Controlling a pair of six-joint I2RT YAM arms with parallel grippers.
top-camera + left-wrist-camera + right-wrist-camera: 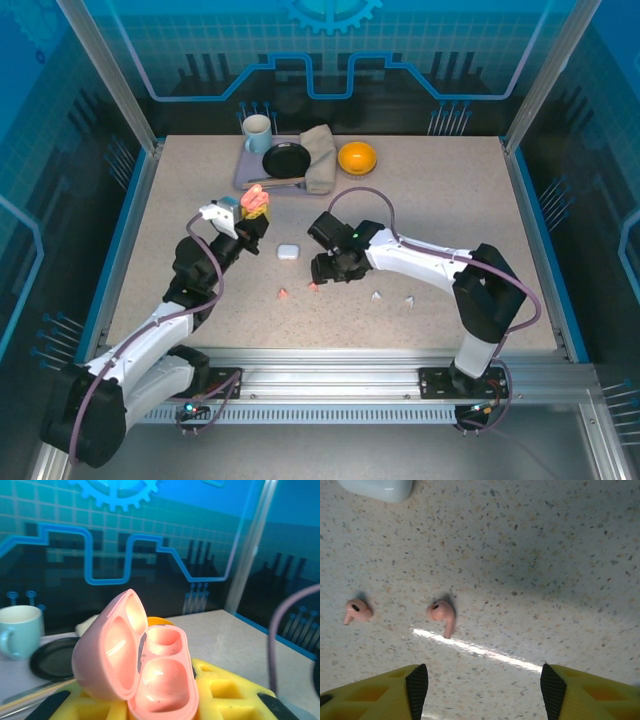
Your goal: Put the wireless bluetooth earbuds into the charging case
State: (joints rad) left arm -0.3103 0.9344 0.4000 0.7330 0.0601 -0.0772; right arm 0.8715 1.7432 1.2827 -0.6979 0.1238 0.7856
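My left gripper (250, 212) is clamped on the pink charging case (145, 665), lid open and both wells empty, held up off the table (450, 220). The two pink earbuds (442, 614) lie just ahead of my right gripper (485, 690), its jaws released. I judge pickup comes next: lower over the nearer bud and pinch it squarely. The white case (288, 252) sits near, the white earbuds (377, 295) further right; nothing blocks me

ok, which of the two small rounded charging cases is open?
The salmon-pink plastic case held by the left gripper: its lid is flipped up, both wells empty. The white rounded case lies shut on the table.
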